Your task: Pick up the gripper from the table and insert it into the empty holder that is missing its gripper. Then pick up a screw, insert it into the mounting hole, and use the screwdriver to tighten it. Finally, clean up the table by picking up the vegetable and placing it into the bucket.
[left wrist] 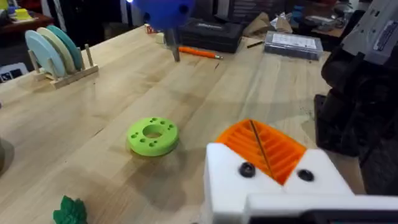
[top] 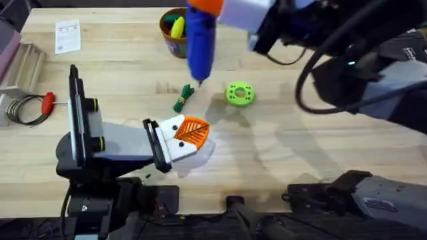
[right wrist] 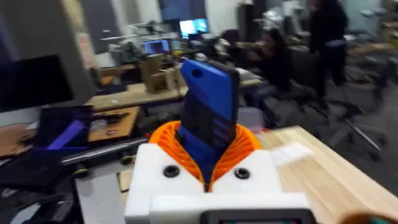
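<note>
Overhead: screwdriver clamped upright in right gripper — vegetable just below (left gripper closed, empty).

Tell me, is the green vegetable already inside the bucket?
No. The vegetable lies on the table, apart from the bucket.

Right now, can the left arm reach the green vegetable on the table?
Probably yes. The vegetable lies bare on the table just ahead of the left claw, with nothing between them. The screwdriver in the right claw hangs close above, so approach low.
</note>
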`<state>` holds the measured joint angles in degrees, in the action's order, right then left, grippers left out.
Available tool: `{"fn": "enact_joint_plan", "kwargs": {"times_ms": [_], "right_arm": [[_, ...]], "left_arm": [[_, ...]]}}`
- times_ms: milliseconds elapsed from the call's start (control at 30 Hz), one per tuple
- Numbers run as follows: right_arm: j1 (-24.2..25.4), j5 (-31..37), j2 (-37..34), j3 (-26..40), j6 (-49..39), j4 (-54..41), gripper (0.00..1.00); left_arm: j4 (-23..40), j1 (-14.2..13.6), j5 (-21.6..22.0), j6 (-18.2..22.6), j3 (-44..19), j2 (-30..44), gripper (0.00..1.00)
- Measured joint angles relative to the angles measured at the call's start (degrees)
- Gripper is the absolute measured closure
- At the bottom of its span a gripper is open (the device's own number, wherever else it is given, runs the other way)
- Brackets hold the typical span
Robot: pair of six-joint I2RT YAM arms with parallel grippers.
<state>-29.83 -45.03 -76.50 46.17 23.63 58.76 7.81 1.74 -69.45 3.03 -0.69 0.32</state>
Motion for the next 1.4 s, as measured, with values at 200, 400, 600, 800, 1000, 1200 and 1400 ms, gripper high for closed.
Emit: {"fn": "enact_joint_plan", "kwargs": {"times_ms": [200,400,600,800,1000,1200,1400], "right_arm": [[-5.26,-1.23,-5.60,0.00,1.14,12.49,0.980],[-8.20,-4.42,-10.74,0.00,4.27,23.56,0.980],[-8.57,-8.62,-11.15,0.00,5.56,26.14,0.980],[-9.87,-10.32,-11.15,-0.07,5.71,26.38,0.980],[-10.51,-10.76,-11.15,-0.72,5.50,26.57,0.980],[-11.88,-10.78,-11.15,-0.81,4.44,26.56,0.981],[-12.30,-10.84,-11.15,-0.81,4.14,26.56,0.981]], "left_arm": [[0.00,0.00,0.00,0.00,0.00,-0.01,0.985],[0.00,0.00,0.00,0.00,0.00,0.00,0.985],[0.00,0.00,0.00,0.00,0.00,0.00,0.985],[0.00,0.00,0.00,0.00,0.00,0.00,0.985],[0.00,0.00,0.00,0.00,0.00,-0.01,0.985],[0.00,0.00,0.01,0.00,0.00,0.00,0.985],[0.00,0.00,0.00,0.00,0.00,0.00,0.985]]}}
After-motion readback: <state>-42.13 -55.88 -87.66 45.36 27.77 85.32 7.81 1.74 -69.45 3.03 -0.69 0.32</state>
